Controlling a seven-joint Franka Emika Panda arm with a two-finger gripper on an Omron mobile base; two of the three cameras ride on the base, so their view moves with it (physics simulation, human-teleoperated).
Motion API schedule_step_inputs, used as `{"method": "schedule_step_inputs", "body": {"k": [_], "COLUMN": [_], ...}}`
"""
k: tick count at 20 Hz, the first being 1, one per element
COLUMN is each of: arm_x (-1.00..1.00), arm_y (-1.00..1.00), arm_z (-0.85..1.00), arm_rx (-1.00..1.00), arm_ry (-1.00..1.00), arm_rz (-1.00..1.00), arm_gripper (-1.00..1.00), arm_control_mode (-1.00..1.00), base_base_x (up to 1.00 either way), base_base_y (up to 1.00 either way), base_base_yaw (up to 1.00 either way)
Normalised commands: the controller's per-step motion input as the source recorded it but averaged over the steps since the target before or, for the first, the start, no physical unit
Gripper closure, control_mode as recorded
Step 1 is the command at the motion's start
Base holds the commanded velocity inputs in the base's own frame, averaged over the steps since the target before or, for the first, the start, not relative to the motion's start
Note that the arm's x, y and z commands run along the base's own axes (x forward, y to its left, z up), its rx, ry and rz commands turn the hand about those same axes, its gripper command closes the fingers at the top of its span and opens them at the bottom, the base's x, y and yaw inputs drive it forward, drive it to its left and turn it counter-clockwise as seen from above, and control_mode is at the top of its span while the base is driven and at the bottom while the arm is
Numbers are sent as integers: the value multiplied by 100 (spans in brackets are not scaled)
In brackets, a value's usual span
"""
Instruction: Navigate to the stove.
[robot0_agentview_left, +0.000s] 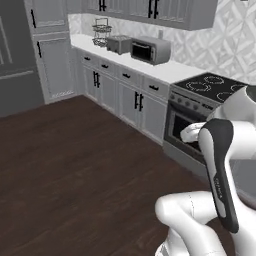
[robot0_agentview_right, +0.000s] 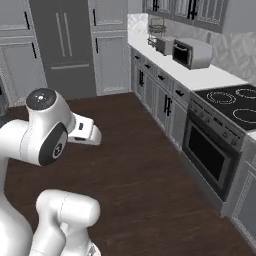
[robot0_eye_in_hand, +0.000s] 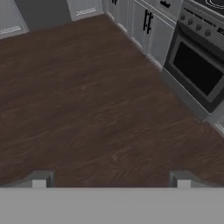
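Note:
The stove stands at the right end of the counter run, with a flat black cooktop, white ring burners, a grey knob panel and a dark oven window. In the right base view the stove lies ahead and to the right of the arm. In the hand view the stove sits in the upper right corner, across a stretch of dark wood floor. My gripper hangs above that floor, open, with its two fingertips wide apart and nothing between them.
A silver microwave and a toaster sit on the white counter left of the stove, with a wire basket behind them. Grey base cabinets line the wall. A tall dark fridge stands at the back. Dark wood floor lies between me and the stove.

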Motion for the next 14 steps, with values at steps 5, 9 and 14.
{"method": "schedule_step_inputs", "body": {"k": [5, 9, 14], "arm_x": [0, 0, 0], "arm_y": [0, 0, 0], "arm_z": [0, 0, 0], "arm_rx": [0, 0, 0], "arm_ry": [0, 0, 0], "arm_rz": [0, 0, 0], "arm_gripper": [-100, -100, -100], "arm_control_mode": [100, 100, 100], "base_base_x": [82, 97, 100], "base_base_y": [8, 48, 90], "base_base_yaw": [-72, -67, -51]}}
